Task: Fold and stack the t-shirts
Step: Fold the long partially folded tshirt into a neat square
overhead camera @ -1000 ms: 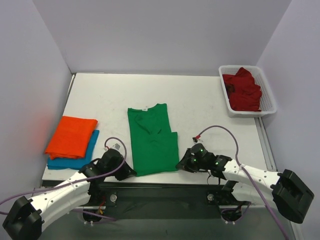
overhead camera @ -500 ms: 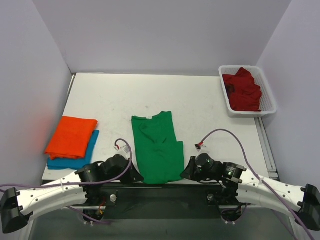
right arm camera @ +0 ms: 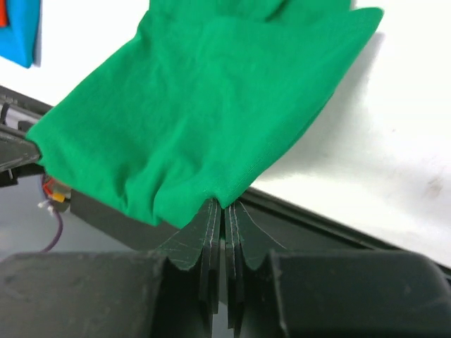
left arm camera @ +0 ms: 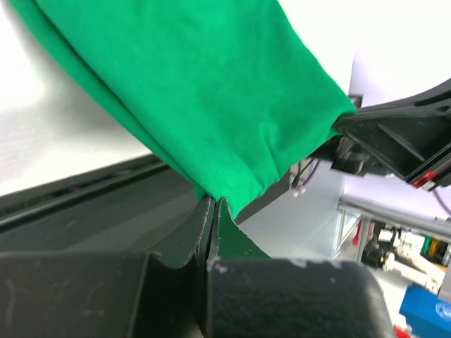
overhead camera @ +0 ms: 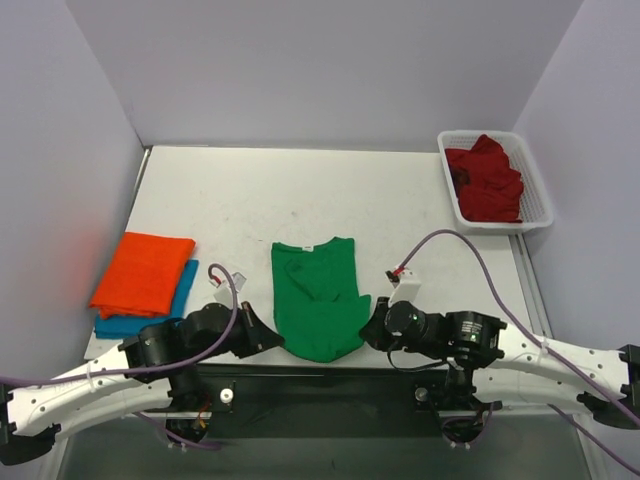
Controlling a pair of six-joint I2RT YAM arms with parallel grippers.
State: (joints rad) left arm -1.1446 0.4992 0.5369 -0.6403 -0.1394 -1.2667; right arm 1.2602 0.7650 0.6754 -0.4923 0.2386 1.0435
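A bright green t-shirt [overhead camera: 316,298] lies lengthwise at the middle of the table, its near end lifted past the front edge. My left gripper [overhead camera: 270,342] is shut on the shirt's near left corner [left arm camera: 211,186]. My right gripper [overhead camera: 368,330] is shut on the near right corner [right arm camera: 224,191]. Between them the green cloth [right arm camera: 190,105] hangs in soft folds. An orange t-shirt [overhead camera: 143,272] lies folded on a folded blue t-shirt [overhead camera: 150,318] at the left. A dark red t-shirt [overhead camera: 488,182] is bunched in the basket.
A white mesh basket [overhead camera: 540,190] stands at the back right corner of the table [overhead camera: 220,200]. Purple cables loop over both arms. Grey walls close in the back and both sides. A dark frame runs below the table's front edge [overhead camera: 330,375].
Both grippers have pulled the green shirt's near end toward the front edge and lifted it. The shirt has slid nearer and looks shorter.
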